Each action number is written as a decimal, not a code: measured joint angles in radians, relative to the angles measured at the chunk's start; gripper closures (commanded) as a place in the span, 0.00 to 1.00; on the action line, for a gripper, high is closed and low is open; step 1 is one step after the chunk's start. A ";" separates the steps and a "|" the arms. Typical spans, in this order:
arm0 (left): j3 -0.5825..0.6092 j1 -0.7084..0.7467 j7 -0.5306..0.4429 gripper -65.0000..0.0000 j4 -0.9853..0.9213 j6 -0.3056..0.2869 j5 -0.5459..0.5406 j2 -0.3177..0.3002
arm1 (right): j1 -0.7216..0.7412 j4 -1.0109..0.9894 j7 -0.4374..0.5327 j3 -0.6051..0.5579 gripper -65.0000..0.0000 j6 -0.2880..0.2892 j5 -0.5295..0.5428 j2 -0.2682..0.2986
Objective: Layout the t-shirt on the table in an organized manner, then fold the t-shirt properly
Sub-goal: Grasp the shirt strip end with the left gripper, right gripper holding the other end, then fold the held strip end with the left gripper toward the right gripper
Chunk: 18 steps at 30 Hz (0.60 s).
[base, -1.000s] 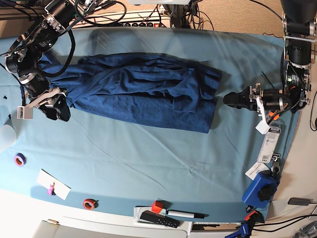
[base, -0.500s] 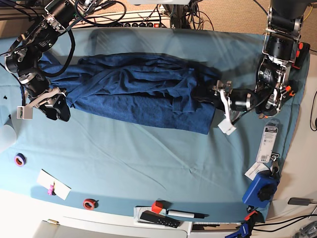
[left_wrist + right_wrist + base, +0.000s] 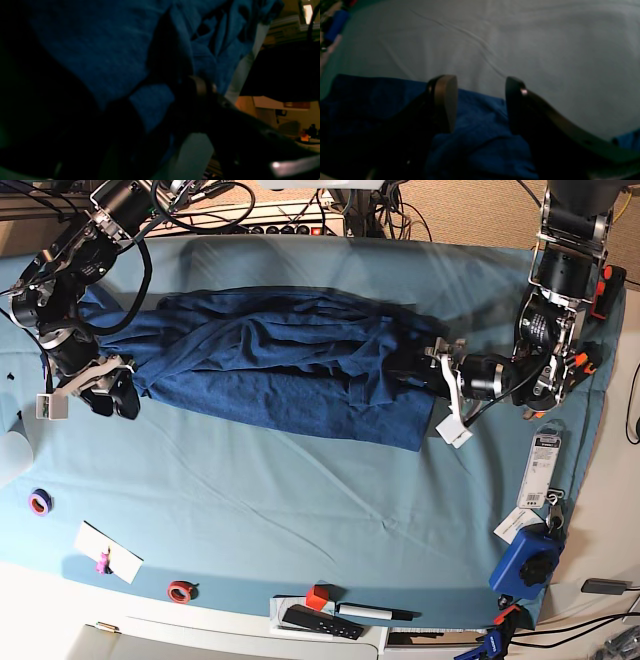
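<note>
The dark navy t-shirt (image 3: 280, 360) lies bunched and creased along the far half of the teal table (image 3: 300, 500). My left gripper (image 3: 420, 370) is at the shirt's right edge. In the left wrist view the shirt (image 3: 100, 50) fills the dark frame, and the left gripper (image 3: 155, 100) stands open with fabric between the fingers. My right gripper (image 3: 118, 398) is at the shirt's left end. In the right wrist view the right gripper (image 3: 481, 100) is open, its fingers (image 3: 445, 100) high over the shirt's edge (image 3: 480, 140), with bare table cloth (image 3: 520, 37) beyond.
Small items lie along the near edge: a purple tape roll (image 3: 40, 502), a white card (image 3: 108, 552), a red ring (image 3: 180, 590), a red cube (image 3: 318, 596), a black remote (image 3: 320, 621). A blue tool (image 3: 527, 560) and paper tags (image 3: 543, 465) lie at right.
My left gripper has moved from the bare cloth at the right onto the shirt's right edge, which has bunched slightly inward. My right gripper has stayed at the shirt's left end.
</note>
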 measured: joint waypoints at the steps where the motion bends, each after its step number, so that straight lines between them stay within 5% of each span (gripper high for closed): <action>1: 0.000 0.000 0.003 0.60 0.000 0.000 0.003 0.011 | 0.000 0.000 0.000 0.000 0.53 0.000 -0.009 0.000; 5: 0.006 0.009 0.023 1.00 -0.004 -0.008 0.029 0.063 | 0.000 0.000 0.023 0.000 0.53 -0.019 -0.047 0.000; 10: 0.006 0.010 0.025 1.00 -0.007 -0.066 -0.019 0.089 | 0.000 0.000 0.054 0.000 0.53 -0.051 -0.137 0.003; 18: 0.007 -0.037 0.021 1.00 -0.008 -0.069 -0.019 0.114 | 0.000 0.000 0.056 0.076 0.53 -0.068 -0.164 0.080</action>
